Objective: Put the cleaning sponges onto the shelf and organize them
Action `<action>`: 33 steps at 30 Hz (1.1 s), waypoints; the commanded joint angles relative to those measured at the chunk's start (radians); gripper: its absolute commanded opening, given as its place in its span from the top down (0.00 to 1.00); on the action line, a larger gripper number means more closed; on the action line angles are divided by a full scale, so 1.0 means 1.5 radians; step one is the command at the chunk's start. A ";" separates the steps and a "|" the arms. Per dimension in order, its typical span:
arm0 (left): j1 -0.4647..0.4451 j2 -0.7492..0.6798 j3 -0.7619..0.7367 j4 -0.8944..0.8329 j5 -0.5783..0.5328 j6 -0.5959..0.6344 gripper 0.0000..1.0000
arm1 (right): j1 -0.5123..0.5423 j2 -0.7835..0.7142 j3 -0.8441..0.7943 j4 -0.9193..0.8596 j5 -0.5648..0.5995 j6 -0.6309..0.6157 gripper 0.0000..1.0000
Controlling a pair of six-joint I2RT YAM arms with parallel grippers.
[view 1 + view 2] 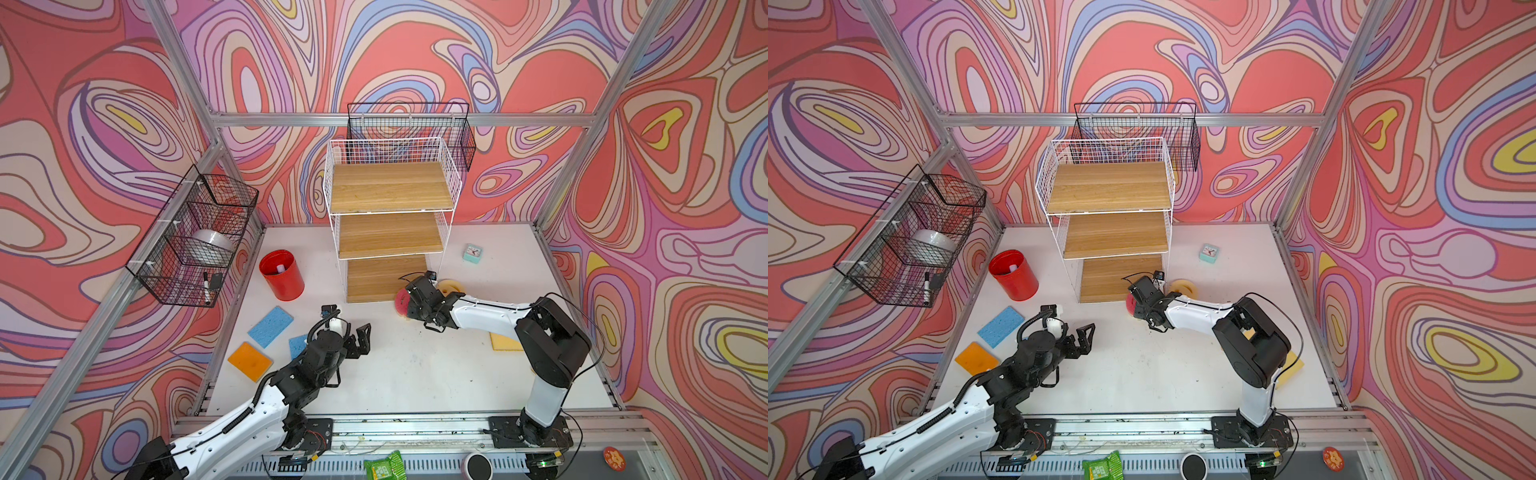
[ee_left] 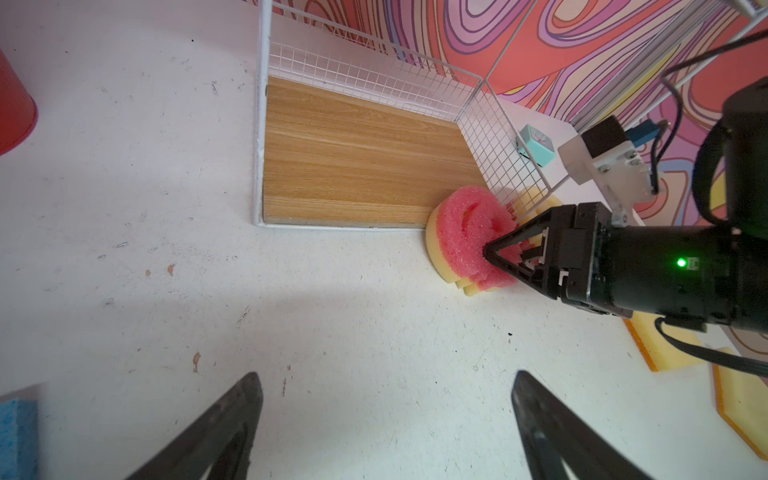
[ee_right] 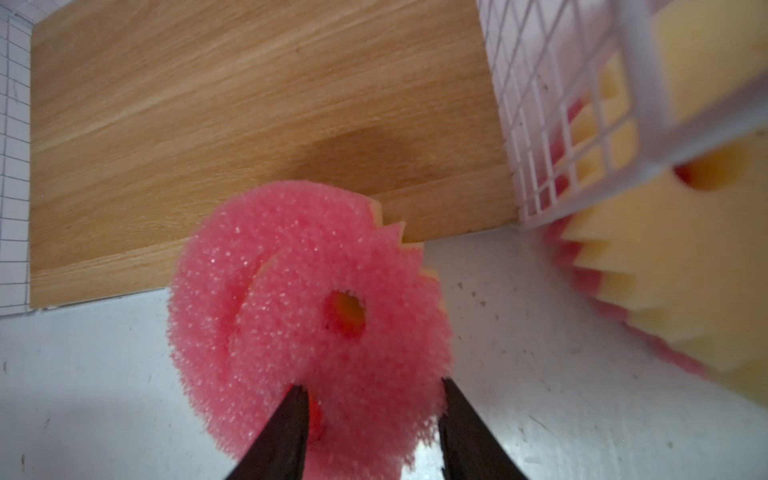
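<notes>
Nearest, at eight o'clock on the table: left gripper (image 1: 360, 337), fingers spread wide, gripping nothing. Beyond, toward two o'clock: right gripper (image 3: 372, 384) clamped on the rim of the pink sponge (image 3: 291, 299), tilted at the five-o'clock corner of the bottom board of the shelf (image 1: 386, 232).

Both top views look steeply down from high in front, taking in the whole table (image 1: 415, 374) and shelf (image 1: 390, 187). The left wrist view looks low across the table at the shelf's bottom board (image 2: 353, 158); the right wrist view shows that board's corner, very close.
</notes>
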 commanded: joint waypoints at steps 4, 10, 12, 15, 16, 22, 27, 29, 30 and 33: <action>-0.003 -0.021 0.005 -0.023 -0.006 0.001 0.06 | -0.006 0.008 -0.006 0.000 0.009 -0.005 0.60; -0.003 -0.041 0.009 -0.045 -0.006 0.002 0.06 | -0.006 -0.018 -0.014 -0.005 0.009 -0.014 0.61; -0.003 -0.047 0.011 -0.053 -0.006 0.002 0.06 | -0.005 -0.028 -0.017 -0.006 0.005 -0.018 0.62; -0.002 -0.060 0.016 -0.065 -0.003 0.002 0.06 | 0.006 -0.057 -0.016 -0.020 0.008 -0.032 0.62; -0.003 -0.063 0.017 -0.068 -0.001 0.006 0.06 | 0.011 -0.066 -0.017 -0.023 0.008 -0.044 0.61; -0.002 -0.093 0.069 -0.132 0.005 0.036 0.05 | 0.053 -0.133 -0.022 -0.064 0.015 -0.074 0.61; -0.003 -0.133 0.086 -0.165 0.018 0.028 0.07 | 0.105 -0.183 0.024 -0.151 0.052 -0.112 0.60; -0.003 -0.137 0.094 -0.177 0.016 0.038 0.08 | 0.128 -0.191 0.057 -0.198 0.077 -0.121 0.60; -0.002 -0.136 0.102 -0.185 0.017 0.044 0.08 | 0.137 -0.197 0.070 -0.217 0.083 -0.124 0.60; -0.003 -0.135 0.124 -0.201 0.022 0.056 0.08 | 0.157 -0.224 0.099 -0.246 0.090 -0.134 0.61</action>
